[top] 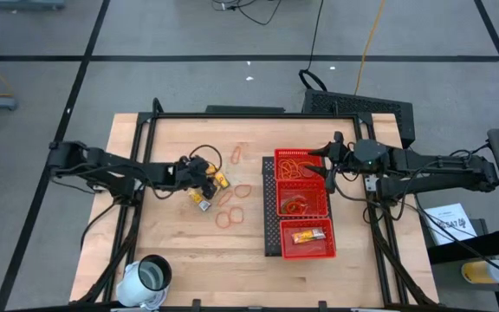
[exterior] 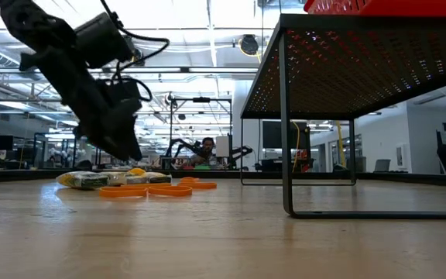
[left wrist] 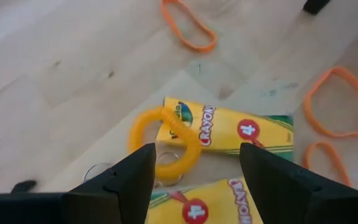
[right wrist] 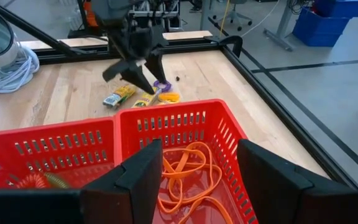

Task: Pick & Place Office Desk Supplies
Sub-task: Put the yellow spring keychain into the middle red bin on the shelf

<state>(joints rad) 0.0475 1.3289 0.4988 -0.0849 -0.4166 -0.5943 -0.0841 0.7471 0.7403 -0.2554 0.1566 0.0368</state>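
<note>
Two yellow crayon packets (left wrist: 235, 130) (left wrist: 204, 208) lie flat on the wood beside a yellow coil ring (left wrist: 163, 140). Orange rubber bands (top: 229, 217) lie scattered around them. My left gripper (left wrist: 197, 155) is open and hovers low over the packets (top: 219, 180), its fingers either side of the coil and the nearer packet. My right gripper (right wrist: 197, 149) is open above the red mesh tray's far compartment (top: 294, 166), which holds rubber bands (right wrist: 188, 171). The middle compartment (top: 300, 205) holds coil rings, and the near one holds a crayon packet (top: 308, 235).
The red tray (top: 275, 204) stands right of the table's middle on a dark mesh stand (exterior: 347, 70). A white cup (top: 150, 276) sits near the table's near left corner. A small purple piece (right wrist: 161, 84) lies by the packets. Bare wood shows left of the packets.
</note>
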